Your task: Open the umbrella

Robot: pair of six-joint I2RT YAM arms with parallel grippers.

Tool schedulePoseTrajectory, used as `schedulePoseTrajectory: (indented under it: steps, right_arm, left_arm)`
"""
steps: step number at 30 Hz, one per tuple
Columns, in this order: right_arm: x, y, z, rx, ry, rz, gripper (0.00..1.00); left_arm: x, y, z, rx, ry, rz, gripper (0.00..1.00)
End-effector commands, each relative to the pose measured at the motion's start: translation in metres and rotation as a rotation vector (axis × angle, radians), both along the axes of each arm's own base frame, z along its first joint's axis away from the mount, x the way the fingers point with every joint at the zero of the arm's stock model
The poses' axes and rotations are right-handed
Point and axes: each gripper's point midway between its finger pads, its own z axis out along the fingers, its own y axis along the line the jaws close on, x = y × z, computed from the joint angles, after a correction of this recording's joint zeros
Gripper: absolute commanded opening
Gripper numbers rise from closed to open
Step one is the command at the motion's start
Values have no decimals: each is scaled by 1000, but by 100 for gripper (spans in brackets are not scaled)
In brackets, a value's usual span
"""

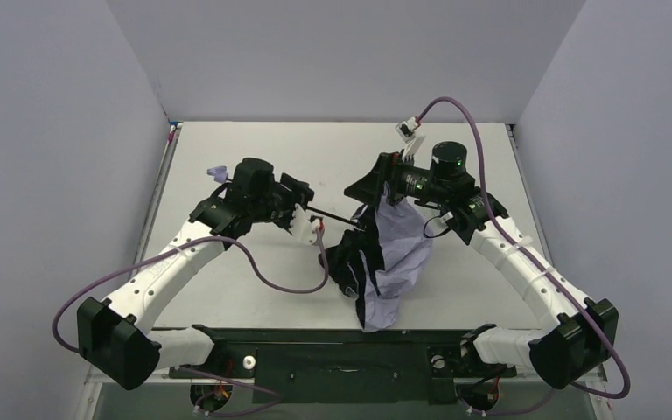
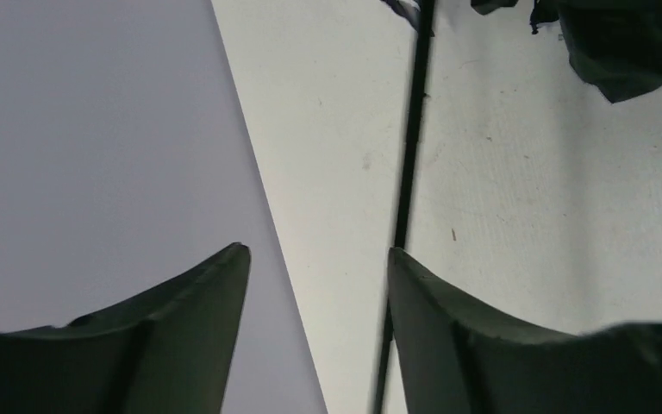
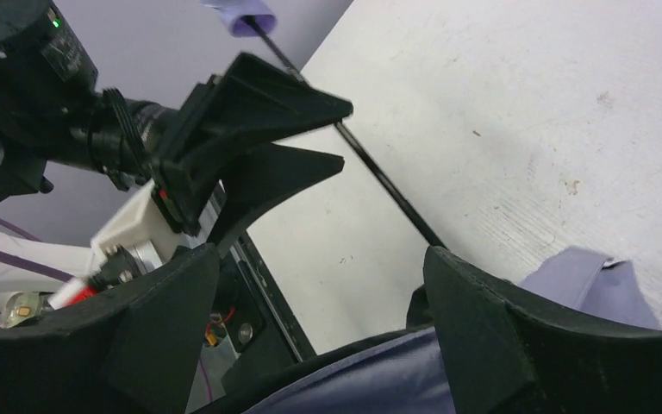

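- Black jaws of my left gripper stand partly apart; the shaft runs alongside the right jaw, and I cannot tell whether it is pinched.
- The umbrella lies mid-table between my arms, its long axis left to right: knob handle beyond my left wrist, slack lavender canopy toward the right.
- My right gripper gapes wide at the canopy end, nearer the fabric, holding nothing I can see.

Under me lies a white surface, scuffed and speckled with small dark marks, perhaps dirt. Grey walls close it in on three sides.
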Motion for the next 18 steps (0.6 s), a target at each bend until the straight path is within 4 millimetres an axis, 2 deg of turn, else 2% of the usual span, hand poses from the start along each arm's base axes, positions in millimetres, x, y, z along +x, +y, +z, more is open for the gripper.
schedulePoseTrajectory:
  steps: [1,2,4,6,7,8,9,10,11,12,13,14,15,16,17,18]
  right_arm:
    - [5,-2,-10,15,-20,-18,83]
    - [11,-7,-21,-2,2,-43,81]
    - [19,-16,-52,-39,62,-88,81]
    - [24,-21,-66,-46,87,-109,81]
    - [25,-22,-71,-48,97,-114,81]
    - [25,-23,-76,-53,110,-123,81]
    - [26,-22,-78,-47,124,-131,81]
    - [27,-23,-82,-47,136,-139,81]
    - [28,-22,-81,-36,144,-146,82]
    - [29,-22,-83,-33,152,-151,82]
    - [30,-21,-84,-26,165,-159,82]
    - [31,-21,-86,-23,175,-166,82]
    - [32,-21,-85,-11,189,-173,83]
    - [31,-20,-87,-2,211,-178,82]
    - [33,-18,-87,8,214,-181,83]
    - [33,-17,-89,21,237,-186,83]
  left_arm:
    - [19,-7,41,-306,65,113,65]
    - [23,0,49,-386,134,184,72]
    - [29,5,64,-539,240,266,76]
    - [27,5,75,-683,368,334,79]
    - [19,2,76,-772,495,383,80]
    - [15,-4,86,-835,536,366,80]
    - [4,-10,73,-911,712,428,80]
    - [-2,-18,88,-977,748,386,80]
    - [-15,-29,76,-1043,922,436,78]
    - [-17,-34,93,-1123,920,405,78]
    - [-32,-48,78,-1141,1038,422,77]
    - [-35,-53,90,-1194,1007,392,77]
    - [-52,-69,81,-1182,1051,374,77]
    - [-52,-73,81,-1220,1026,387,77]
    - [-66,-87,79,-1218,1068,366,77]
    - [-69,-96,77,-1238,1081,365,77]
